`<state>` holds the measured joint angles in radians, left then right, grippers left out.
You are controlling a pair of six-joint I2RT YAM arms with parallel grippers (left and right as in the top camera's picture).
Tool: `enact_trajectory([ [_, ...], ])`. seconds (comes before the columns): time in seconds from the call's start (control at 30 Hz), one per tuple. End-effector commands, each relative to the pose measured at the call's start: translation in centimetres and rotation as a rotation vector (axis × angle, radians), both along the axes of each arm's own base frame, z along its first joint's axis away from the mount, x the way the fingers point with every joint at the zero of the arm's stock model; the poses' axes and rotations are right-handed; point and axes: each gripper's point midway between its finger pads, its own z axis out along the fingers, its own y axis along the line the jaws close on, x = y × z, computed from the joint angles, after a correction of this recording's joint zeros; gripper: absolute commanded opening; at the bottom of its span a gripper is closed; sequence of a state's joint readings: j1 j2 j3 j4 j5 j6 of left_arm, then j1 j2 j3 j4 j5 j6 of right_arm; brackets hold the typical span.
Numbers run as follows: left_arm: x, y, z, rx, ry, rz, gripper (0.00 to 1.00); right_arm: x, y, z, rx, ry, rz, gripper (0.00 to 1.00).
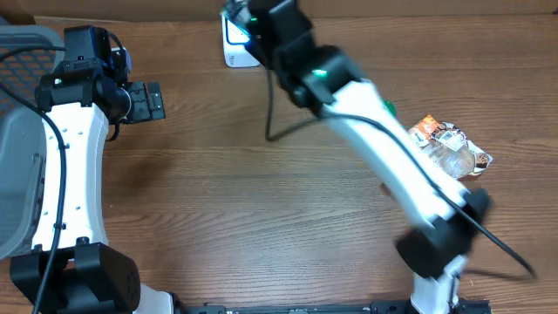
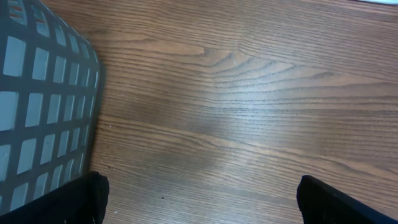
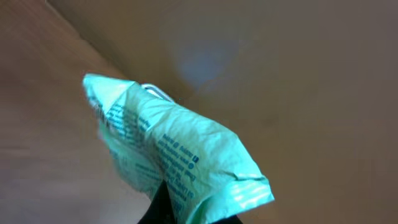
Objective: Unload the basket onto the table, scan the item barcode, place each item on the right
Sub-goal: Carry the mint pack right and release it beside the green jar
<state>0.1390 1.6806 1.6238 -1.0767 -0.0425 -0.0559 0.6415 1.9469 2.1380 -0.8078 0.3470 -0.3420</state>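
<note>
In the right wrist view my right gripper (image 3: pixel 186 210) is shut on a crumpled light green packet (image 3: pixel 177 152) with blue print. The packet hangs in the air, and a bit of a white scanner (image 3: pixel 152 92) shows behind it. Seen from overhead, the right arm reaches across to the white scanner (image 1: pixel 234 48) at the table's back edge, and the right gripper (image 1: pixel 248 19) sits right over it. The packet is mostly hidden there. My left gripper (image 1: pixel 150 100) stands open at the left with nothing between its fingers (image 2: pixel 81 200).
A grey mesh basket (image 1: pixel 22 131) stands at the left edge, close beside the left gripper, with its wall (image 2: pixel 37 93) in the left wrist view. An orange and white snack packet (image 1: pixel 449 148) lies on the table at the right. A black cable (image 1: pixel 270 113) runs along the right arm.
</note>
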Motion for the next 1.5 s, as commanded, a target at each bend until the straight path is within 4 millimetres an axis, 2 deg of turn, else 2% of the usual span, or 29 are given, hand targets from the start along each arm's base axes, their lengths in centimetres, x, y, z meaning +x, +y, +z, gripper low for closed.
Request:
enact_trajectory([
  [0.0, 0.0, 0.1, -0.1, 0.006, 0.002, 0.008, 0.99, -5.1, -1.9, 3.9, 0.362, 0.178, -0.067, 0.04],
  [0.1, 0.0, 0.1, -0.1, 0.005, 0.002, 0.008, 1.00, -8.6, -4.0, 2.8, 0.384, 0.346, -0.082, 0.04],
  [0.17, 0.0, 0.1, -0.1, 0.005, 0.002, 0.008, 1.00, -10.5, -5.3, 1.2, 0.372, 0.470, -0.081, 0.04],
  [0.27, 0.0, 0.1, -0.1, 0.005, 0.002, 0.008, 1.00, -12.0, -7.4, -1.6, 0.333, 0.627, -0.134, 0.04],
  [0.4, 0.0, 0.1, -0.1, 0.005, 0.002, 0.008, 1.00, -12.8, -10.3, -5.8, 0.257, 0.775, -0.244, 0.04],
  [0.7, 0.0, 0.1, -0.1, 0.005, 0.002, 0.008, 0.99, -13.0, -14.4, -15.9, 0.199, 0.961, -0.411, 0.04],
  [0.77, 0.0, 0.1, -0.1, 0.005, 0.002, 0.008, 0.99, -12.9, -15.3, -17.4, 0.206, 0.979, -0.451, 0.04],
  [0.83, 0.0, 0.1, -0.1, 0.005, 0.002, 0.008, 1.00, -12.7, -17.3, -19.1, 0.214, 0.984, -0.545, 0.04],
  [1.0, 0.0, 0.1, -0.1, 0.005, 0.002, 0.008, 1.00, -11.9, -23.3, -21.1, 0.231, 0.951, -0.758, 0.04],
  [1.1, 0.0, 0.1, -0.1, 0.005, 0.002, 0.008, 0.99, -11.3, -25.3, -21.0, 0.243, 0.925, -0.810, 0.04],
  [1.23, 0.0, 0.1, -0.1, 0.005, 0.002, 0.008, 1.00, -10.7, -27.0, -21.0, 0.242, 0.898, -0.818, 0.07],
  [1.47, 0.0, 0.1, -0.1, 0.006, 0.002, 0.008, 1.00, -11.2, -28.1, -21.2, 0.213, 0.914, -0.814, 0.13],
])
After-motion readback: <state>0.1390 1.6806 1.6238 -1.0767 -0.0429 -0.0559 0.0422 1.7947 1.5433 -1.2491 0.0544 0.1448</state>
